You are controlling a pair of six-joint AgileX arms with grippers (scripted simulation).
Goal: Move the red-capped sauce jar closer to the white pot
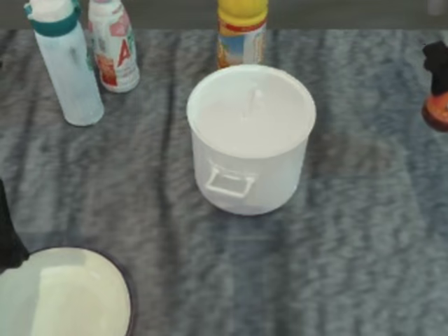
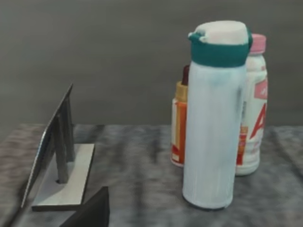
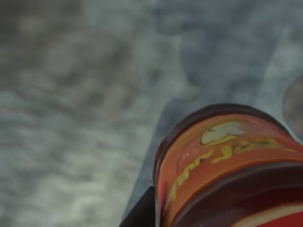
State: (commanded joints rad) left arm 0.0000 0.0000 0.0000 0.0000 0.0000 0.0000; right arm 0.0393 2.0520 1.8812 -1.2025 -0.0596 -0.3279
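Red-capped sauce jar (image 3: pixel 227 165) fills the right wrist view, tilted, held at the table's right edge. The right gripper (image 1: pixel 435 66) appears clenched on it, though its fingertips are hidden. A loose hold could drop it in transit. Farther off, mid-table, stands the white pot (image 1: pixel 250 136); carrying too low risks a collision. The left arm sits parked lower left, finger state unclear.

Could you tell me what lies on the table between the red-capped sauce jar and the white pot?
Nothing: in the top view, only bare grey table separates the red-capped sauce jar, at the right edge, from the white pot in the middle.
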